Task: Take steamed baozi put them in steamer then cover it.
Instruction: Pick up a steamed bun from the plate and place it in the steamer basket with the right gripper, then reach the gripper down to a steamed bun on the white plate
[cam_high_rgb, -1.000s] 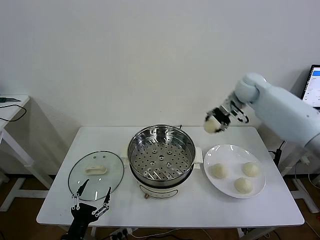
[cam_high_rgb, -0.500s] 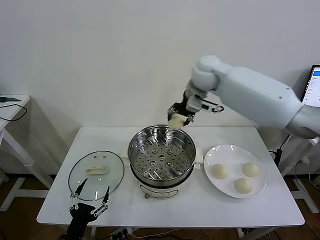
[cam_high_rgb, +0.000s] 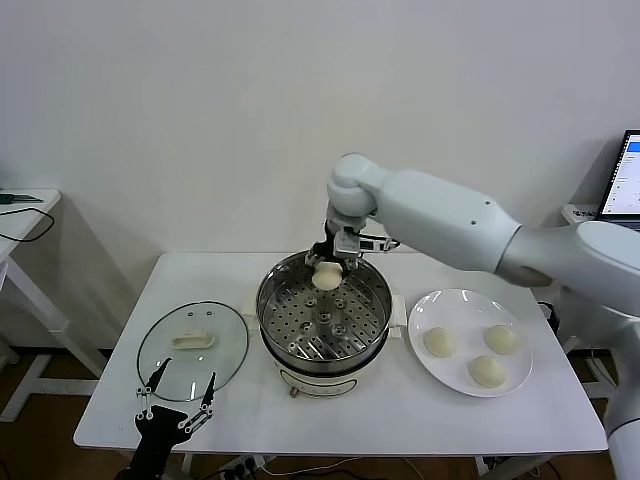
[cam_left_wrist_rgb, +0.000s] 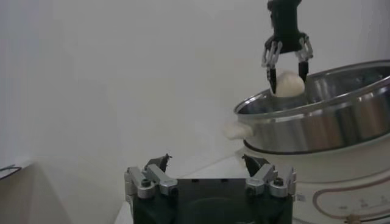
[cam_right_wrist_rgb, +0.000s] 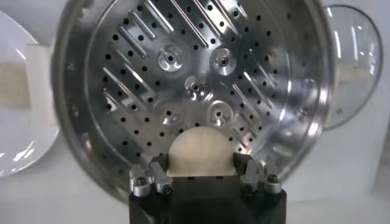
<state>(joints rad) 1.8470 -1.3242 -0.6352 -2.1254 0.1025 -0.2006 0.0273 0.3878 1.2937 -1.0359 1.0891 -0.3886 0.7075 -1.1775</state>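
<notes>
The steel steamer (cam_high_rgb: 295, 325) stands mid-table on its cream base, uncovered, its perforated tray (cam_right_wrist_rgb: 195, 73) bare. My right gripper (cam_high_rgb: 327, 270) hangs over the back of the pot, shut on one baozi (cam_high_rgb: 326, 277). That bun (cam_right_wrist_rgb: 201, 152) sits between the fingers just above the tray. Three more baozi (cam_high_rgb: 437, 341) (cam_high_rgb: 501, 338) (cam_high_rgb: 487, 371) lie on the white plate (cam_high_rgb: 455, 310) to the right. The glass cover (cam_high_rgb: 225, 350) lies flat on the table left of the steamer. My left gripper (cam_high_rgb: 180, 395) is open near the table's front edge, in front of the cover.
The white table (cam_high_rgb: 400, 410) ends close behind my left gripper (cam_left_wrist_rgb: 207, 161). A laptop screen (cam_high_rgb: 627, 170) stands at the far right. A side table with cables (cam_high_rgb: 25, 215) is at the far left. The wall rises behind the table.
My right arm has swung left with the baozi, from above the plate to over the steamer, and come down to the pot. The left gripper has barely moved.
</notes>
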